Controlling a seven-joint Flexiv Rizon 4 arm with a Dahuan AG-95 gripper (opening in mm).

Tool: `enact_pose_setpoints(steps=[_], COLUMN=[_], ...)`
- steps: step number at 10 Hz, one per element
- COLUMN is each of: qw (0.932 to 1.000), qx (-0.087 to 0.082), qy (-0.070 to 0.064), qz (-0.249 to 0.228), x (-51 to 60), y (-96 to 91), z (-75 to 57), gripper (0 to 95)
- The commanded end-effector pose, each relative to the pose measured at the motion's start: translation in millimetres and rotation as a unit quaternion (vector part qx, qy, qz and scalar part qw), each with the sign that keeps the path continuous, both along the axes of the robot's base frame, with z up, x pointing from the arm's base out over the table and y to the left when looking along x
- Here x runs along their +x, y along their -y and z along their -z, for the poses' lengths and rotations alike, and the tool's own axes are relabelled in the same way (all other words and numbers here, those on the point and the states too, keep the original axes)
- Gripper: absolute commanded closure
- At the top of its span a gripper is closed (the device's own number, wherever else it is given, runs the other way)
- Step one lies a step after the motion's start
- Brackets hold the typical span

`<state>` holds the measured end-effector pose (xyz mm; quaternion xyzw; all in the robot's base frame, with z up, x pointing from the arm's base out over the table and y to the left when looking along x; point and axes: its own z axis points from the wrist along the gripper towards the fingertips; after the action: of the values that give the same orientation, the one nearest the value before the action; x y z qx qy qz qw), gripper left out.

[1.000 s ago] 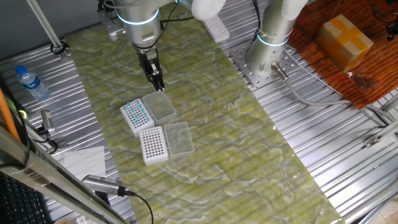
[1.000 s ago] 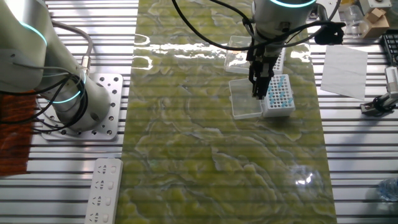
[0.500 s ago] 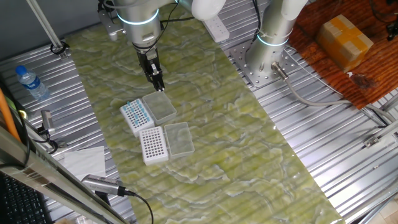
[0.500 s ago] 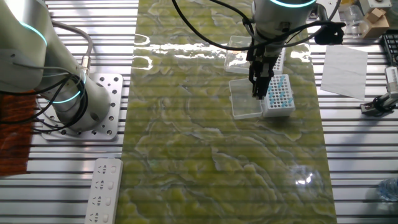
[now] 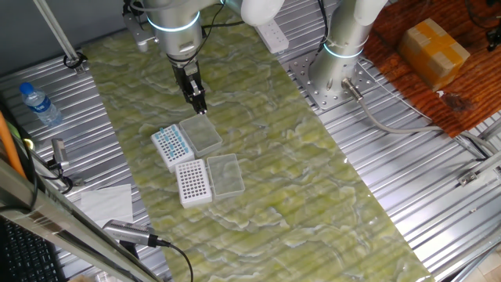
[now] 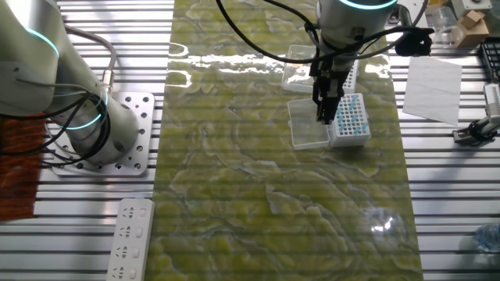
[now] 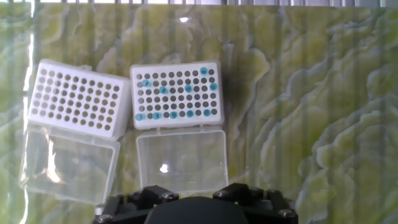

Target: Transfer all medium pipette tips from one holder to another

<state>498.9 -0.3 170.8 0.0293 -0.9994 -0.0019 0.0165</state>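
Nothing has shifted over the last second: gripper (image 5: 200, 109) still hangs above the open lid (image 7: 181, 155). Its jaws are wide apart. Medium pipette tips (image 7: 177, 93) sit scattered in the right holder (image 7: 176, 122); left holder (image 7: 76, 99) shows bare holes. Transfer seems barely begun.

The table (image 5: 438, 235) is seen from high up by two fixed cameras placed on opposite sides, both showing the two tip boxes (image 5: 182, 163) (image 6: 350, 117) (small in each); these are viewed closely from straight above by the hand camera (image 7: 124, 102)
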Motion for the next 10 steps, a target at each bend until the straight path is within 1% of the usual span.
enact_pose_setpoints(steps=[1, 6, 8, 9, 10], qw=[0.9952, 0.995, 0.9943, 0.9898, 0.9875], qx=[0.006, 0.006, 0.006, 0.003, 0.004], qy=[-0.05, -0.051, -0.058, -0.071, -0.07], qz=[-0.084, -0.085, -0.089, -0.123, -0.142], x=[1.1, 1.1, 1.1, 1.2, 1.3], y=[-0.3, -0.3, -0.3, -0.2, -0.2], z=[0.8, 0.8, 0.9, 0.9, 0.9], gripper=[95.0, 95.0, 95.0, 95.0, 95.0])
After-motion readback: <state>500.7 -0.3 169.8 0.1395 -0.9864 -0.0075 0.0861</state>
